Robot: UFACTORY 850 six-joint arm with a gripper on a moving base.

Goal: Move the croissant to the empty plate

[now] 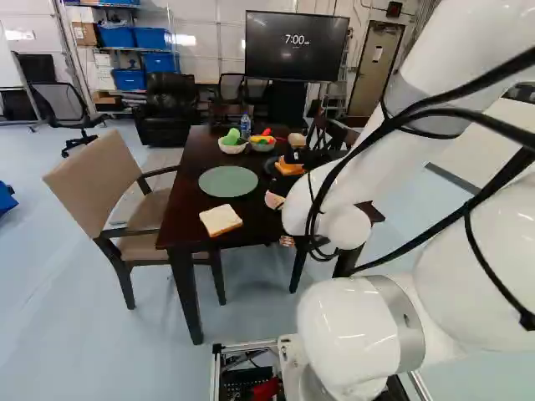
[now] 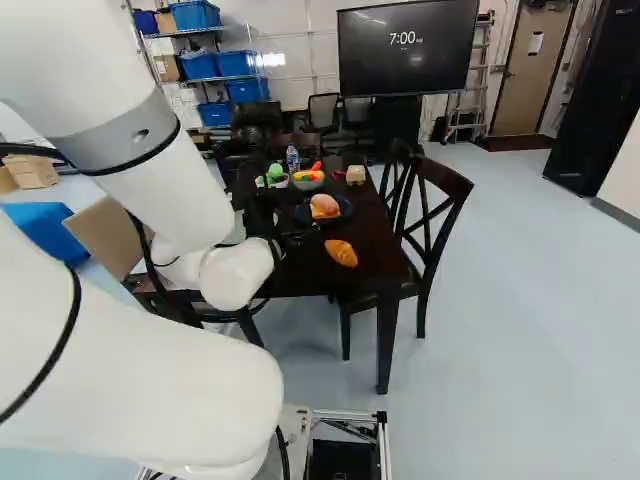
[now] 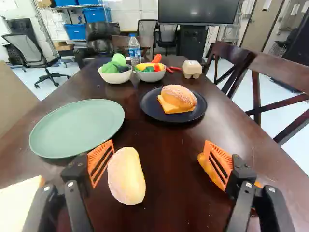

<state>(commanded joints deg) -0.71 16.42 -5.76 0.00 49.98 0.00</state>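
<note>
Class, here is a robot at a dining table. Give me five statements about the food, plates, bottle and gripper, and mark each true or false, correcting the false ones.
1. The green plate is empty. True.
2. The croissant lies on the dark plate. False: it lies on the table; the dark plate holds a filled bun.
3. The gripper is open. True.
4. The bottle lies on its side. False: it stands upright.
5. The bread slice is off the green plate. True.

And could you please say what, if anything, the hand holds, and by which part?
Nothing is held: the hand is open, with the croissant near one finger and the bread roll near the other.
</note>
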